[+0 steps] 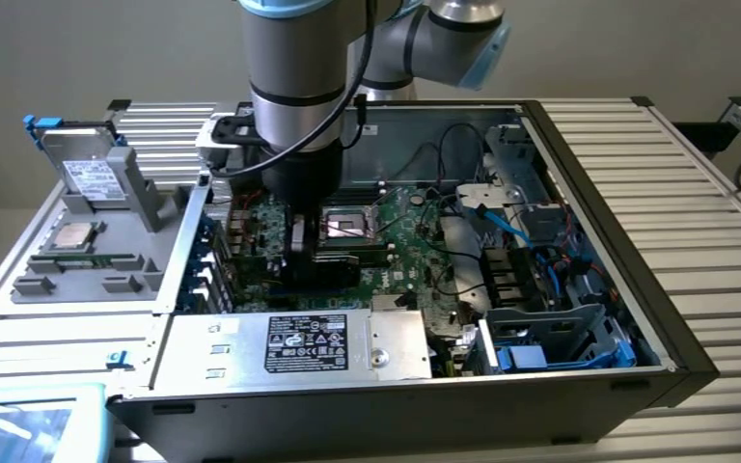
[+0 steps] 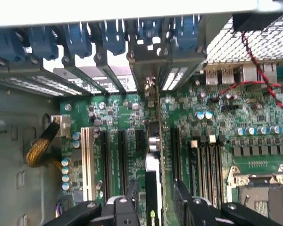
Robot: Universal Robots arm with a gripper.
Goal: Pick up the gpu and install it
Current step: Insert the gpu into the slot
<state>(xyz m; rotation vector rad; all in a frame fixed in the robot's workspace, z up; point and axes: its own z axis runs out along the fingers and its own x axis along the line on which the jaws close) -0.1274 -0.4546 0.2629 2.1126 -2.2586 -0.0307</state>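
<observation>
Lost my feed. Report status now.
Gripper open, fingers either side of the thin black gpu card. Card upright, edge-on in the green motherboard slot. Nothing in the way.

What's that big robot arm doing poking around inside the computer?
The grey robot arm is reaching down into an open desktop computer case, over the green motherboard. It is fitting a thin black expansion card that stands on edge in a slot among the black expansion slots. The arm's black hand sits right at the card, one finger on each side with gaps showing. A silver box with a black label sits at the case's near edge.
</observation>
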